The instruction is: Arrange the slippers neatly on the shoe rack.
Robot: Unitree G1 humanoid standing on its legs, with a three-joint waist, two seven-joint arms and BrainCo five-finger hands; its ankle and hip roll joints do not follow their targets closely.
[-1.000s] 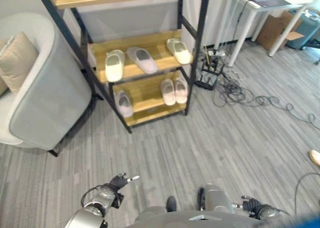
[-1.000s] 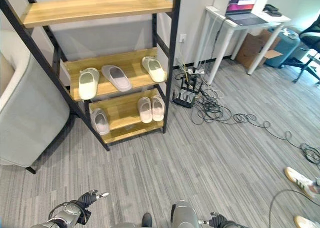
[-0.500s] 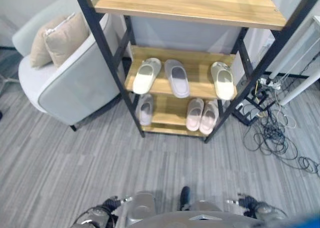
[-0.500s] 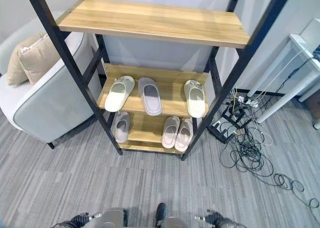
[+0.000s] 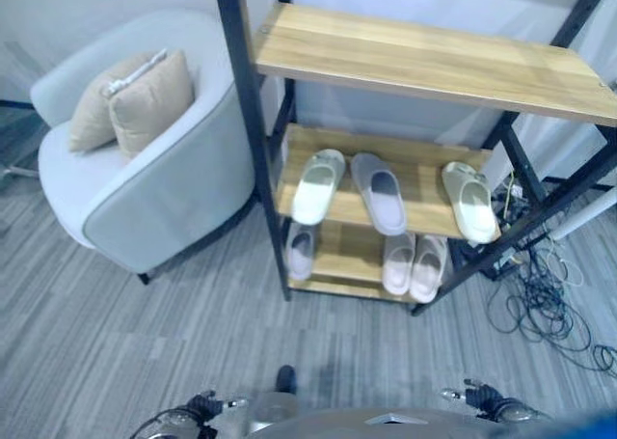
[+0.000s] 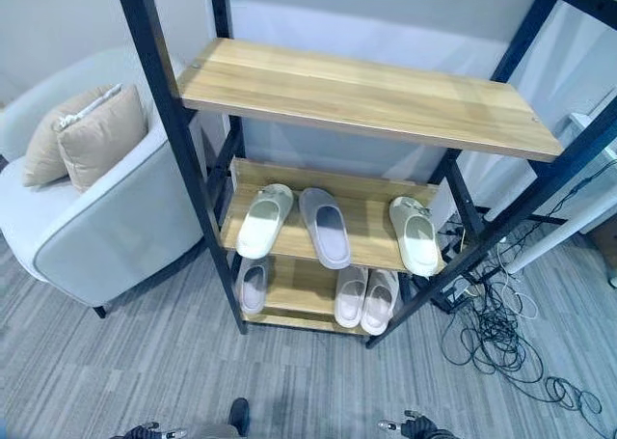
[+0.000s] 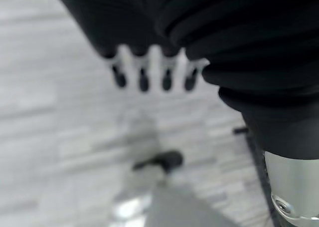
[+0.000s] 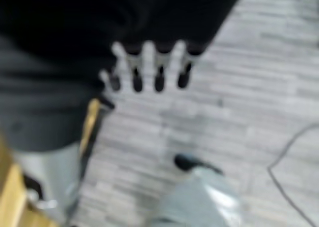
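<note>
Slippers are all on the black-framed wooden shoe rack (image 6: 366, 101): cream slipper (image 6: 263, 220), grey slipper (image 6: 325, 228) and another cream slipper (image 6: 415, 236) on the middle shelf, loosely angled; the view has swung round to face the rack squarely. Left hand (image 7: 149, 72) and right hand (image 8: 149, 67) hang relaxed, holding nothing, so sorting hasn't started.

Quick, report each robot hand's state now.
Left robot hand: open, holding nothing.
Right robot hand: open, holding nothing.

you have a shoe rack (image 6: 183, 159) of black frame and wooden shelves. its middle shelf holds a cream slipper (image 6: 264, 219), a grey slipper (image 6: 326, 227) and a second cream slipper (image 6: 415, 236) set apart. below lie a lone slipper (image 6: 253, 285) and a pale pair (image 6: 366, 297) side by side.
</note>
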